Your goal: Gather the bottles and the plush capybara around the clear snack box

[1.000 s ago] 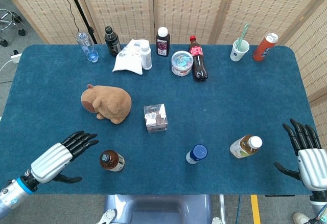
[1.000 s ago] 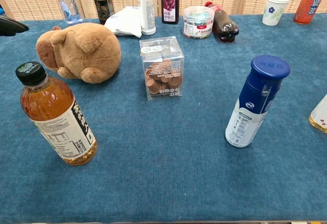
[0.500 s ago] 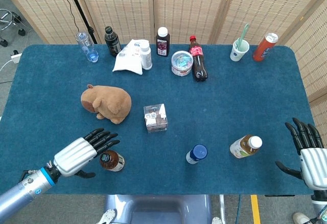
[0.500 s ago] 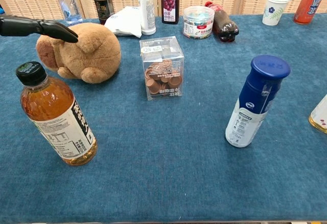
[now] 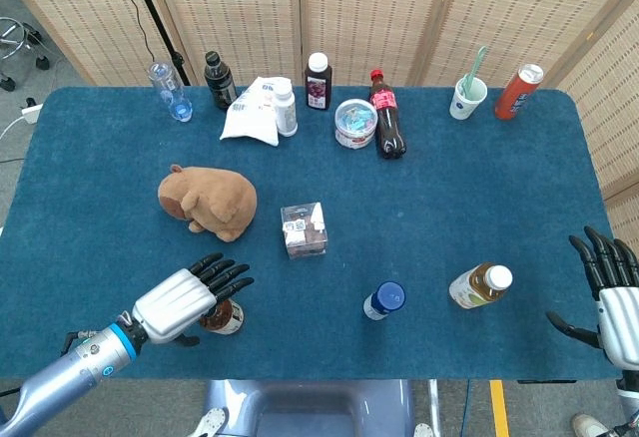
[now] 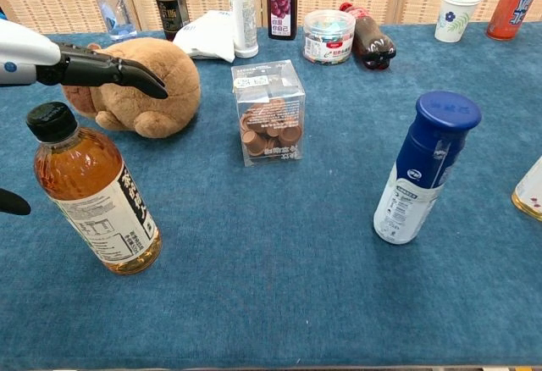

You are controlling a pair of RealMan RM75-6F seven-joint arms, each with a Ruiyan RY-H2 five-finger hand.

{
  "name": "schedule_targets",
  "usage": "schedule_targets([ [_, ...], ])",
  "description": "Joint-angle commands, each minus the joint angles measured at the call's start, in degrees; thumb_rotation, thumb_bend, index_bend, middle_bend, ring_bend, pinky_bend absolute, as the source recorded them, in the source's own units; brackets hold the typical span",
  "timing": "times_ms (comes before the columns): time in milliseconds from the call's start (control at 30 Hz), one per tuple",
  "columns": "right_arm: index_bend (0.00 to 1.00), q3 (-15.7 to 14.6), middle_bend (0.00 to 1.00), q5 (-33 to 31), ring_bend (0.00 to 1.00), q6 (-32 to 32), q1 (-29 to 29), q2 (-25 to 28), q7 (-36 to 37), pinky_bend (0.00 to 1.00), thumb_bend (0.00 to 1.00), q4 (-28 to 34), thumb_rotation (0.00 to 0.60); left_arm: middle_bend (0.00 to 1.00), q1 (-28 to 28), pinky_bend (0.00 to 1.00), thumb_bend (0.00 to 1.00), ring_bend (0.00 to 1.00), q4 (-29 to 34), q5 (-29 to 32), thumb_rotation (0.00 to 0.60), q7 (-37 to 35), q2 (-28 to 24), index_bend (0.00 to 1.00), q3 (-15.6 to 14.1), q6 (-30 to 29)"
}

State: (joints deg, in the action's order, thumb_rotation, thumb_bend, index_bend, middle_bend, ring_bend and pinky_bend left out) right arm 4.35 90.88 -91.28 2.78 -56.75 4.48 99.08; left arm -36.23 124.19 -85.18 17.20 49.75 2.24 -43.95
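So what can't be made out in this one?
- Right robot hand: cut off by the head view's edge, absent from the chest view.
- Tea bottle: in the head view, the left robot hand covers most of it.
- White-capped bottle: cropped at the chest view's right edge.

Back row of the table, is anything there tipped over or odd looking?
Yes. The cola bottle lies on its side, base toward the camera, beside the round snack tub instead of standing straight, and a crumpled white bag slumps against the white bottle.

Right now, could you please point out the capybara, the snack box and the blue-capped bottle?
capybara [image 5: 215,201]: head view, its back.
snack box [image 6: 269,113]: chest view, front wall.
blue-capped bottle [image 6: 423,172]: chest view, its body.
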Motion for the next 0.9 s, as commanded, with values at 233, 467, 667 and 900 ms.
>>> schedule_targets([
  [233,0.0,0.05,0.0,0.17,0.0,-0.05,-0.01,0.12,0.54,0.0,0.0,-0.09,0.6,0.0,-1.55,0.24,0.0,0.03,0.75,6.51,0.6,4.85,1.88,0.0,-0.28,0.66],
  [467,0.0,0.14,0.0,0.0,0.0,-0.1,-0.1,0.21,0.71,0.0,0.0,0.0,0.6,0.04,-3.18,0.4,0.02,0.22,-0.89,9.53,0.6,3.9,3.42,0.0,0.03,1.49],
  [667,0.0,0.2,0.0,-0.11,0.0,0.11,-0.02,0.26,1.09,0.0,0.0,0.08,0.6,0.28,-3.63,0.5,0.11,0.39,-0.92,11.13,0.6,6.0,3.81,0.15,-0.57,0.55],
  [900,0.0,0.28,0.0,-0.23,0.0,0.04,-0.09,0.34,1.25,0.0,0.0,0.12,0.6,0.45,-3.8,0.59,0.29,0.52,-0.35,13.43,0.6,8.86,5.01,0.32,-1.05,-1.46],
])
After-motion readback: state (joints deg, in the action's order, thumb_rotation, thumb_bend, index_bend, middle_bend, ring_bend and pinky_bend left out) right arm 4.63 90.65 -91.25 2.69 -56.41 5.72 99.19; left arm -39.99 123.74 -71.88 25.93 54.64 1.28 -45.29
